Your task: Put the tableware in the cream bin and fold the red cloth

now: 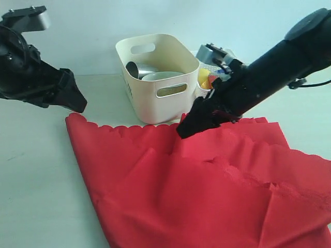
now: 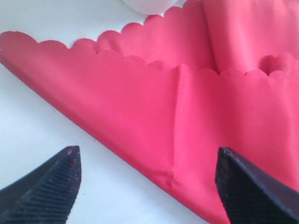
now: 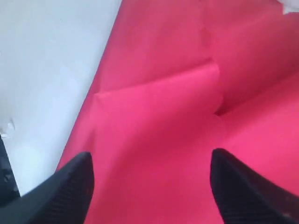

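Note:
The red cloth (image 1: 207, 181) lies rumpled and partly folded over itself across the front of the table, its scalloped edge (image 2: 117, 51) towards the bin. The cream bin (image 1: 158, 77) stands behind it and holds the steel cup (image 1: 135, 68) and the pale bowl (image 1: 161, 76); other tableware is hidden. My left gripper (image 1: 77, 103) hovers open just left of the cloth's far-left corner, with the cloth (image 2: 187, 116) below and nothing between its fingers. Over the cloth's far edge, in front of the bin, my right gripper (image 1: 189, 129) stands open above red fabric (image 3: 163, 140).
A white basket (image 1: 204, 82) with yellow food items sits right of the cream bin, partly behind the right arm. Bare pale table (image 1: 36, 181) lies left of the cloth.

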You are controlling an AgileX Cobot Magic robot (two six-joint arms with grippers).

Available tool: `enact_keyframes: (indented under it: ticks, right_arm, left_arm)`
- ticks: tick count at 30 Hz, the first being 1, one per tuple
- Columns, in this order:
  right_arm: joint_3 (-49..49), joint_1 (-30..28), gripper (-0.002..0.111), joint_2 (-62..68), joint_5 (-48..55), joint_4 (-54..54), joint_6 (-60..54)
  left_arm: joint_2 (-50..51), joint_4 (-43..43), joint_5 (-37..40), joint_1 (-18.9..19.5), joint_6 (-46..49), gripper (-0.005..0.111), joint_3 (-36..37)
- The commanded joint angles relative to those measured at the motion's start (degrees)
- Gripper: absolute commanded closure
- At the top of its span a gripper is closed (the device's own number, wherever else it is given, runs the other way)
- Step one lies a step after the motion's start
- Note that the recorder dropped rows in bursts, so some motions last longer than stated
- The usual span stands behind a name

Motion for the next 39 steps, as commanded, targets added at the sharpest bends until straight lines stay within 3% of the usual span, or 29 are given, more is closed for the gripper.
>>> enact_keyframes:
  ticks: [1, 8, 21, 39]
  right_arm:
    - [-4.95, 4.07, 0.040, 4.56, 0.00, -2.10, 0.25]
    - [-13.78, 8.01, 0.040, 13.25, -0.93, -9.67, 6.86]
    - [-29.10, 8.39, 0.040, 26.58, 2.21, -9.81, 11.04]
    - [-36.07, 10.76, 0.041, 32.89, 8.53, -10.70, 13.20]
  left_arm:
    - [-3.17, -3.17, -1.71, 3.12, 2.20, 0.031, 1.60]
    - [-8.15, -6.46, -6.98, 6.25, 4.24, 0.031, 5.40]
    - [-13.01, -6.70, -8.94, 6.24, 4.24, 0.031, 5.94]
    - [-18.14, -7.88, -9.86, 6.24, 4.24, 0.031, 5.94]
